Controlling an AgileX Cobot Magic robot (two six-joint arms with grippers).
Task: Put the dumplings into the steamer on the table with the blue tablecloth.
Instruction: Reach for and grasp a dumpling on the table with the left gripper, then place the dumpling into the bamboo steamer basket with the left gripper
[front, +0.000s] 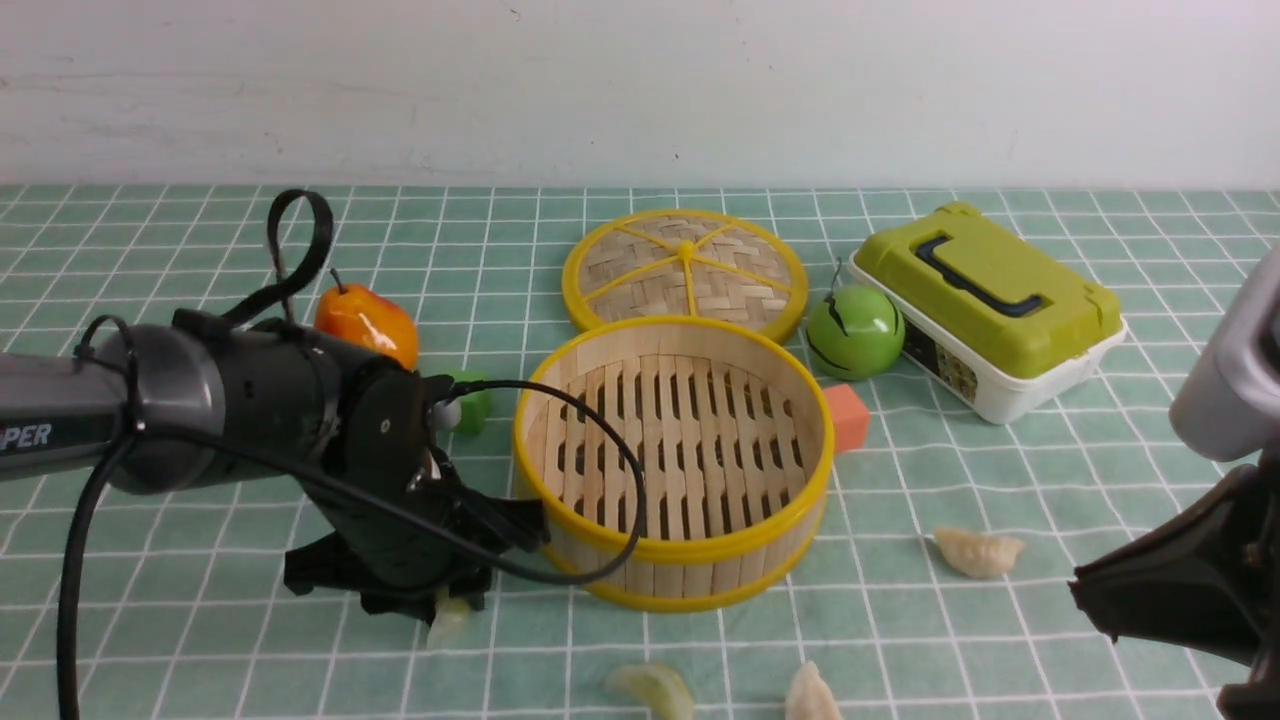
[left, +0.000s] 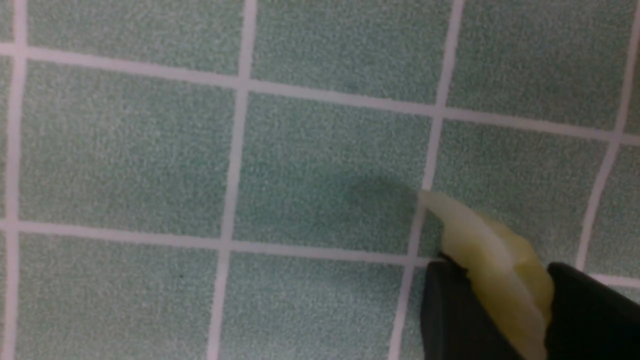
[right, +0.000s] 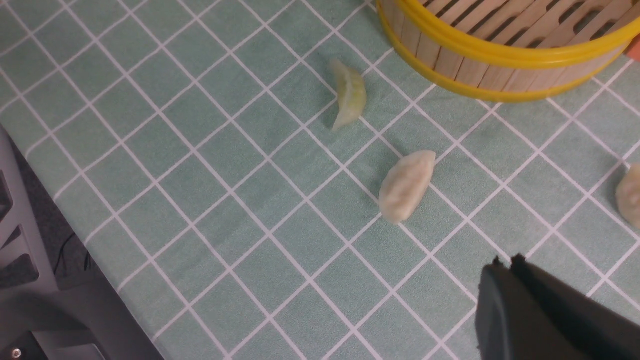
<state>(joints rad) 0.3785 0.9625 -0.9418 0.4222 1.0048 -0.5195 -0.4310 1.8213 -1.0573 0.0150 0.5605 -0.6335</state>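
Observation:
My left gripper (front: 446, 603) is low over the table with the blue tablecloth (front: 200, 620), just left of the steamer (front: 680, 553). It is shut on a pale green dumpling (left: 492, 250), whose tip sticks out below the fingers (front: 447, 625). The steamer, a deep bamboo basket with yellow rims, holds nothing. Three more dumplings lie on the cloth in front of it: a pale green one (front: 655, 690), a cream one (front: 810, 695) and a second cream one (front: 978, 552). My right gripper (right: 505, 261) is shut on nothing, hanging over the cloth near the cream dumpling (right: 407, 185).
The woven lid (front: 685, 265) lies behind the steamer. An orange-red fruit (front: 367, 322) and a small green thing (front: 472, 402) sit behind my left arm. A green apple (front: 855, 330), an orange cube (front: 848, 417) and a green-lidded box (front: 985, 305) stand at the right. The table's front edge (right: 100, 240) is close.

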